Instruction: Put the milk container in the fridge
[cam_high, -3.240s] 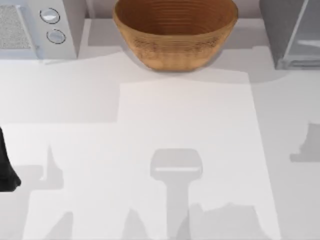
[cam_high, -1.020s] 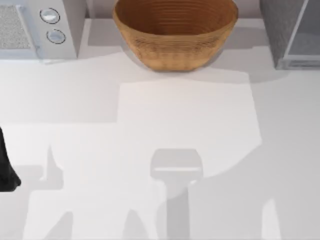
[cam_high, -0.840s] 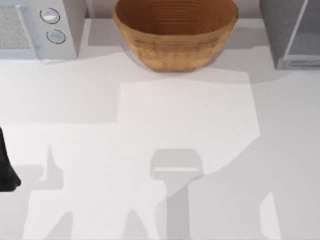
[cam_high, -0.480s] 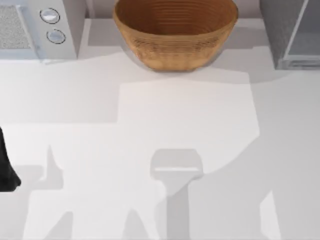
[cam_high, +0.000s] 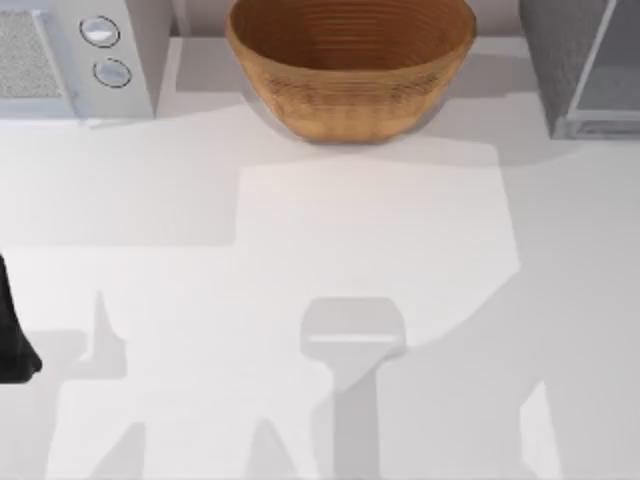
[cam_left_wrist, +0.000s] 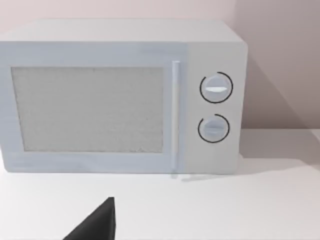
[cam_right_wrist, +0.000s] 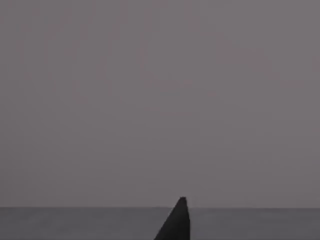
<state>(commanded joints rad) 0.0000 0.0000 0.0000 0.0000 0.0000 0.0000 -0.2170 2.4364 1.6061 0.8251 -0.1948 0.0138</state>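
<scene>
The milk container is out of view. The fridge, a grey speckled cabinet, stands at the table's far right corner, and its silver-framed door panel faces the table. My left arm rests as a black shape at the table's left edge, and a dark part of my left gripper points toward the white appliance. In the right wrist view, a dark tip of my right gripper sits before a plain grey surface.
A white appliance with two round knobs stands at the far left. A woven brown basket sits at the far middle. The white tabletop carries broad shadows on its near and right parts.
Since 3.2 s ago the fridge's door panel has turned darker and a wide shadow has spread over the table's right side. Over the last second hardly anything moved.
</scene>
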